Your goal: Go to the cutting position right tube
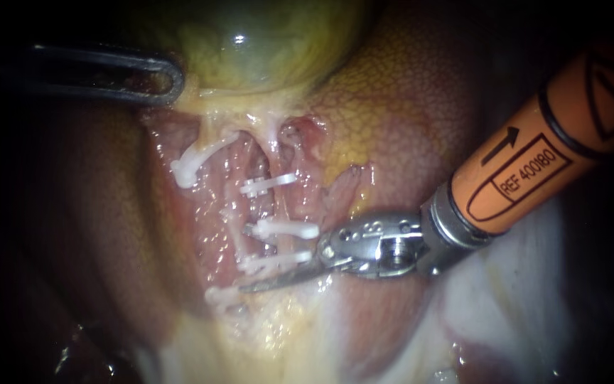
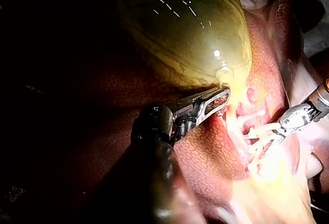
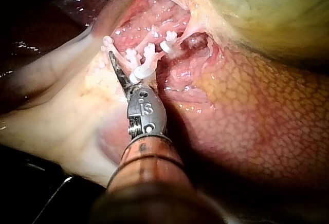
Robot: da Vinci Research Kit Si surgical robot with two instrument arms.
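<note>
Near right: right instrument (image 1: 257, 283) comes in from the right, tip lying crosswise against the near stretch of the right tube (image 1: 249, 210), just beside the nearest clips (image 1: 278, 260). Only one thin blade shows, so pincer spread: cannot tell. Tube's long axis runs near to far; right instrument is nearer. Far left: left instrument (image 1: 161, 80), pincer closed on gallbladder (image 1: 264, 43) edge.

The gallbladder (image 1: 250, 43) is smooth, wet and glossy, with bright glints. The liver (image 1: 406, 121) is moist, with a fine pebbled grain. The clips (image 1: 282, 229) look like matt white plastic. The right instrument (image 1: 278, 274) has a bright polished metal tip and a smooth orange shaft, seemingly plastic-coated. The left instrument (image 1: 168, 78) is darker metal with a dull sheen.
</note>
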